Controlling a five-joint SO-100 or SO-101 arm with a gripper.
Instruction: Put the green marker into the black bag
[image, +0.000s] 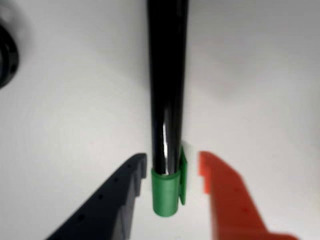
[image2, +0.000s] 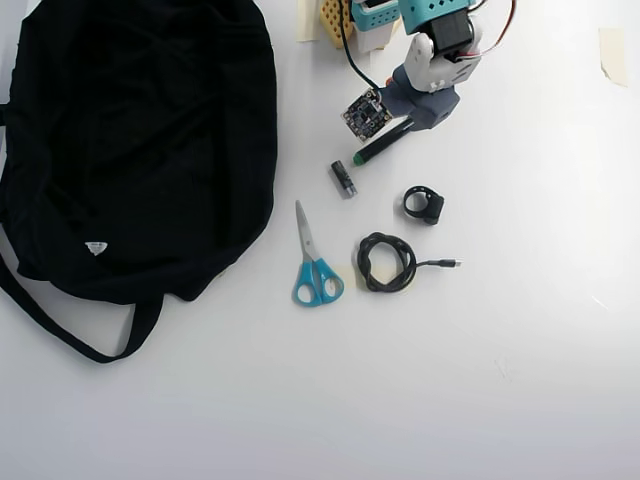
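Fingers (image: 172, 175) spread, one dark and one orange-red in the wrist view, standing either side of the green marker (image: 167, 125) at its green cap end, a small gap showing on each side, so nothing is pinched yet; looks like the pre-grasp straddle, lined up so a squeeze lands across the barrel near the cap. Marker lies flat on the white bench (image2: 520, 350), black barrel running toward the camera. Overhead view: green marker (image2: 383, 145) pokes out diagonally from under the arm's gripper (image2: 425, 105), small green end toward the lower left, rest hidden by the arm. Taking the scissors (image2: 312, 260) as landmark: marker is up and to the right of them, the short grey-black battery (image2: 343, 179) sits between marker tip and scissor tips, the coiled black cable (image2: 386, 263) is just to their right, a small black ring-shaped piece (image2: 424, 204) up-right beyond the cable, and the black bag (image2: 140, 140) lies well to their left, flat, straps trailing at its lower edge. Cannot tell where the bag's opening is. Judgement: task at the grasp step, carry to the bag still to do; risk is the round barrel rolling or tilting when squeezed near one end.
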